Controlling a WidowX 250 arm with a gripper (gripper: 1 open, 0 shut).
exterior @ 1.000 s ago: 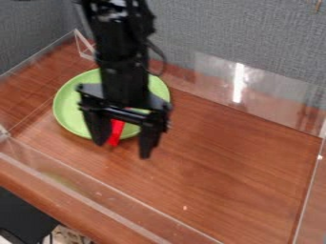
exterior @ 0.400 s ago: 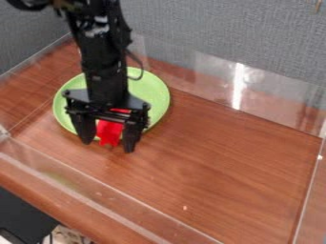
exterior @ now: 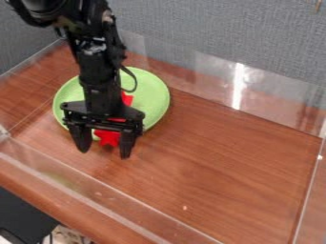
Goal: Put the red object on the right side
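Gripper (exterior: 105,143) points straight down, fingers spread wide, nothing pinched. Red object (exterior: 114,136) lies between fingers at near edge of green plate (exterior: 151,91), toward table's (exterior: 230,167) left side. Long axis mostly hidden by arm; cannot tell. Against earlier frames: gripper lower and further left, now straddling bar. Right side of table well apart.

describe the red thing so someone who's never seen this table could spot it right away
Start at the round lime-green plate on the left part of the wooden table. At the plate's near edge, between the fingers of the open black claw, lies the red object. It is the only bright red thing here, far smaller than the plate.
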